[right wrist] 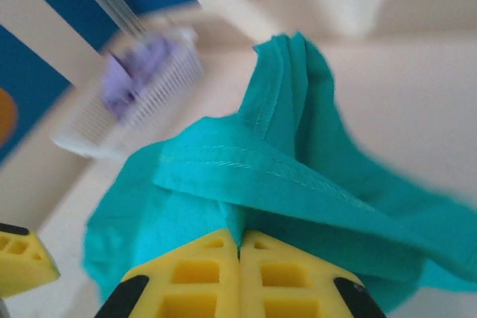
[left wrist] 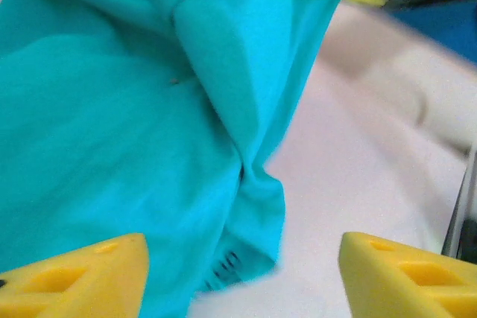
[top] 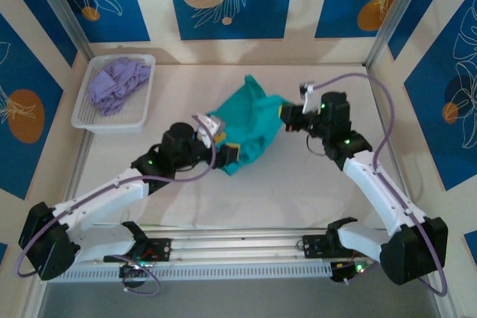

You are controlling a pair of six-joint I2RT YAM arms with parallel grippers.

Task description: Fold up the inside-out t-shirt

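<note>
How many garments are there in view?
2: the teal t-shirt crumpled mid-table, and the lavender garment in the white basket at the far left. The basket may hide more.

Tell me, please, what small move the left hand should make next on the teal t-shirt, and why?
Probably ease the left hand forward and close it on the hem corner hanging between its open jaws. The right hand is shut on a seamed edge of the t-shirt, which is bunched, so a second grip would likely let both hands spread it flat.
</note>
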